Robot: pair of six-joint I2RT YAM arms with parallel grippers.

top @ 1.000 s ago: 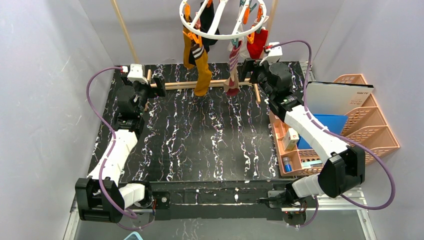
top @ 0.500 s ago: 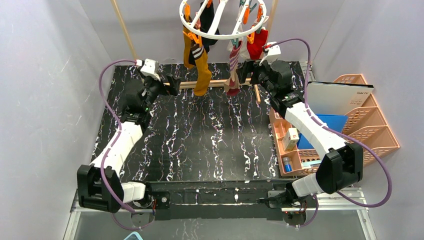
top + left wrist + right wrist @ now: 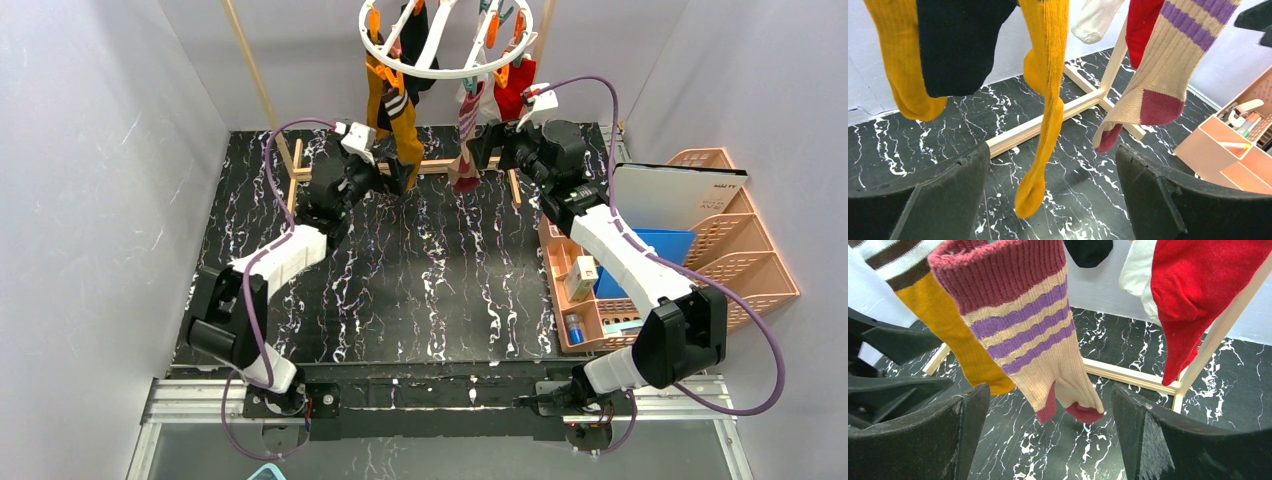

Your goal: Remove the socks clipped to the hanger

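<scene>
Several socks point(image 3: 440, 110) hang at the top centre of the overhead view, all clipped to the white ring hanger point(image 3: 420, 71); none is off yet. The long mustard sock point(image 3: 1048, 100) drops lowest, its toe in the lower middle of the left wrist view. The striped sock point(image 3: 1033, 345) fills the centre of the right wrist view, with the red sock point(image 3: 1193, 305) at upper right.

The left gripper point(image 3: 1052, 165) has its fingers spread wide on either side of the mustard sock's toe, holding nothing. The right gripper point(image 3: 1048, 395) is spread just as wide beside the striped sock, also empty. Behind both, the wooden frame point(image 3: 1013, 136) rests on the black marbled table point(image 3: 420, 280).

This looks like the approach to a first grab. Next, each arm probably needs to move in until fabric sits between its fingers, pinch firmly, then pull down to slip the clip.
</scene>
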